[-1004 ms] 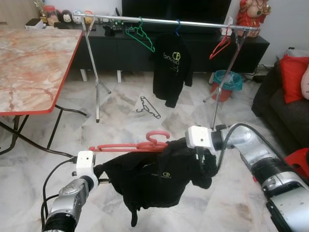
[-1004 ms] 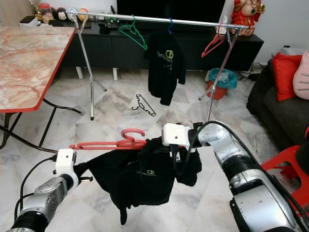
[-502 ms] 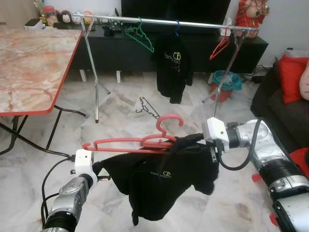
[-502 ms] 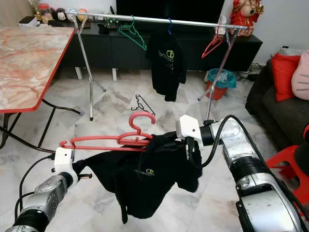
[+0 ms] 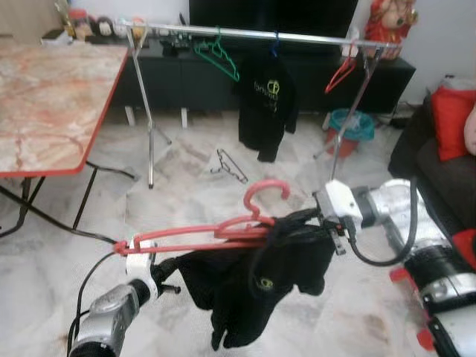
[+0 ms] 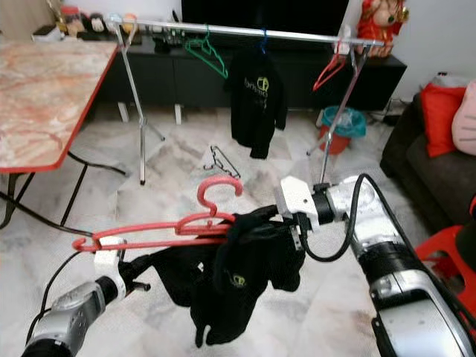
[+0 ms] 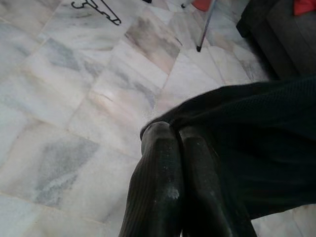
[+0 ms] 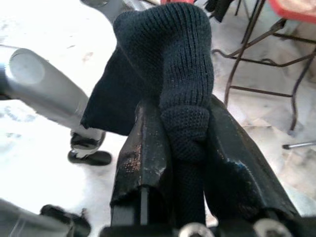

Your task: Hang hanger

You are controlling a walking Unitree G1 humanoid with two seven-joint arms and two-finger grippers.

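A red hanger (image 5: 216, 229) lies nearly level in front of me, hook (image 5: 265, 195) up. Its right half is threaded into a black shirt (image 5: 256, 279) that sags below it, and its left end rests over my left wrist. My left gripper (image 5: 175, 269) is low on the left, shut on an edge of the shirt; the left wrist view shows its fingers (image 7: 158, 163) pressed together against the black cloth (image 7: 256, 148). My right gripper (image 5: 316, 221) is shut on the shirt's knit collar (image 8: 173, 54) at the hanger's right end. The clothes rail (image 5: 245, 33) stands across the room.
On the rail hang a green hanger (image 5: 217, 58), a black shirt (image 5: 266, 111) and a red hanger (image 5: 341, 73). A black hanger (image 5: 230, 165) lies on the marble floor. A marble-topped table (image 5: 52, 97) is at left. A dark sofa (image 5: 439, 163) and a teal bin (image 5: 349, 126) are at right.
The shirt has bunched toward the middle and now hangs narrower and lower. The hanger's left end has slid out past my left wrist. My right gripper rose slightly.
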